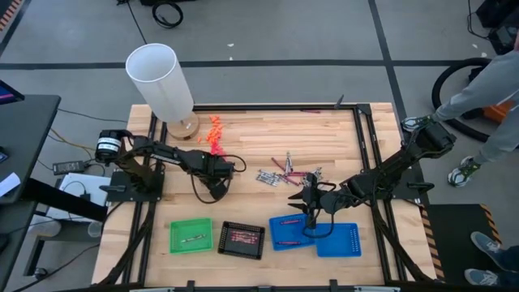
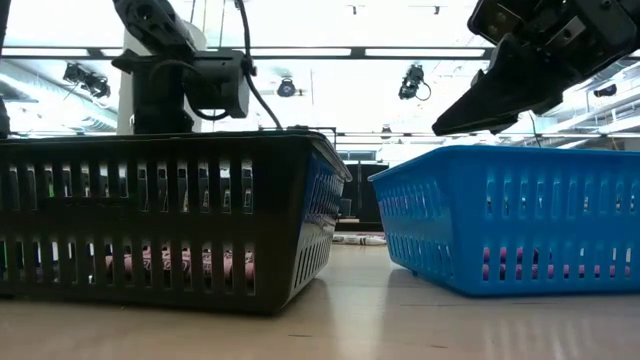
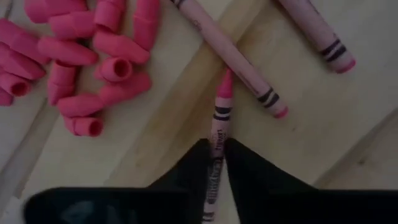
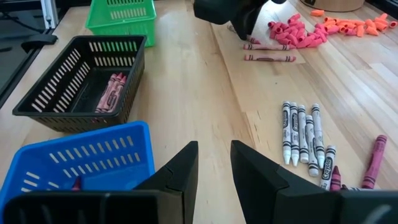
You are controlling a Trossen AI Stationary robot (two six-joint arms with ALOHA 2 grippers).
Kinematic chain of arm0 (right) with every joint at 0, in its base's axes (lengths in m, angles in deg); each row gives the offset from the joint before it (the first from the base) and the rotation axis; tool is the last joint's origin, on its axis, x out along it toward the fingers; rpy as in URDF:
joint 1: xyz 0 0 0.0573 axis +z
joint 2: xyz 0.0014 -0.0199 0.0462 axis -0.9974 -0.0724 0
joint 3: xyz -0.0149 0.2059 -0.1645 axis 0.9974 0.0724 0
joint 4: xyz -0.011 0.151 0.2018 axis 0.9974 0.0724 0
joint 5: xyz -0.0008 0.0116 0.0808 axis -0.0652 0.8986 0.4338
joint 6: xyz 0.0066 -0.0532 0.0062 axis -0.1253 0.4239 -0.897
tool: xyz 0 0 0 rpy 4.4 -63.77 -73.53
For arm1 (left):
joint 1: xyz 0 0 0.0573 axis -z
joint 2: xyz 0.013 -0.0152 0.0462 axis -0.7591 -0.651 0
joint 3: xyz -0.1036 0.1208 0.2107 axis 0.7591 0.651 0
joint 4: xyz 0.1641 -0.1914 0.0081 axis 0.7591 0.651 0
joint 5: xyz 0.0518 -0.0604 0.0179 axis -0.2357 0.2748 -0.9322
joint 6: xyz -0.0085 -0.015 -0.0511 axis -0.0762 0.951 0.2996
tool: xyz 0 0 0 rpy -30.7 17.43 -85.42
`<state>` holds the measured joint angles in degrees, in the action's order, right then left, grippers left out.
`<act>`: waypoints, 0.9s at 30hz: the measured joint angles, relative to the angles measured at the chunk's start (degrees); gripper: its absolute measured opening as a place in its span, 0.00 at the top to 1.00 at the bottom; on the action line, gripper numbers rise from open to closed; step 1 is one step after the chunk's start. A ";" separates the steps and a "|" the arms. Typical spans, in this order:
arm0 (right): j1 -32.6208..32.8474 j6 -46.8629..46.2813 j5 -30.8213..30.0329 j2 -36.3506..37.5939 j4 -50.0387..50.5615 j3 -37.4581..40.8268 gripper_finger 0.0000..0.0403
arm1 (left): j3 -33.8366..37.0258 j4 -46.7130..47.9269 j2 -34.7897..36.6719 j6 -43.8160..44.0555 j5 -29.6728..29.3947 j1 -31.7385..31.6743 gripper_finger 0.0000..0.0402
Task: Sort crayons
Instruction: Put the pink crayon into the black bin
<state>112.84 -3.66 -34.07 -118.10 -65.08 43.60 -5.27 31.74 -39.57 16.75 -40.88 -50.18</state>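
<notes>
In the left wrist view my left gripper [image 3: 216,168] is shut on a pink crayon [image 3: 219,124]. It works at mid-table [image 1: 220,172], beside two more pink crayons [image 3: 236,62] and a heap of pink caps [image 3: 81,62]. My right gripper [image 4: 214,168] is open, with nothing between its fingers, above the blue basket [image 4: 81,162]. Silver-grey crayons [image 4: 301,134] lie side by side on the wood. The black basket [image 4: 81,87] holds pinkish crayons [image 4: 109,93]. My left gripper pinches the pink crayon between its two fingers at the paper-wrapped shaft [image 3: 216,152], back from the pointed tip [image 3: 225,84]. The fingers come from above, pointing down, one on each long side. The crayon lies flat on the table, its tip against another pink crayon.
A green basket [image 1: 190,235] stands left of the black one, and a second blue tray [image 1: 339,239] at the right. Orange pieces [image 1: 215,134] and a tall white cylinder [image 1: 162,81] are at the far left. A person [image 1: 486,89] stands beyond the right edge.
</notes>
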 joint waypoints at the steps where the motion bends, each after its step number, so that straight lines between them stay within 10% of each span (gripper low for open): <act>1: 0.06 -0.05 0.02 0.00 0.00 0.00 0.74 | 0.01 0.05 0.00 -0.22 0.04 0.02 0.88; 17: 0.34 -0.15 0.18 0.00 -0.65 0.00 0.74 | -0.65 2.89 11.95 -1.16 2.90 3.60 0.96; 27: 0.34 0.90 0.19 0.00 -1.57 -0.02 0.74 | -1.19 -21.59 17.03 -3.06 10.95 15.80 0.96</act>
<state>113.18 -2.76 -33.88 -118.10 -66.65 43.58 -6.46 10.15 -22.54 13.69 -29.94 -34.38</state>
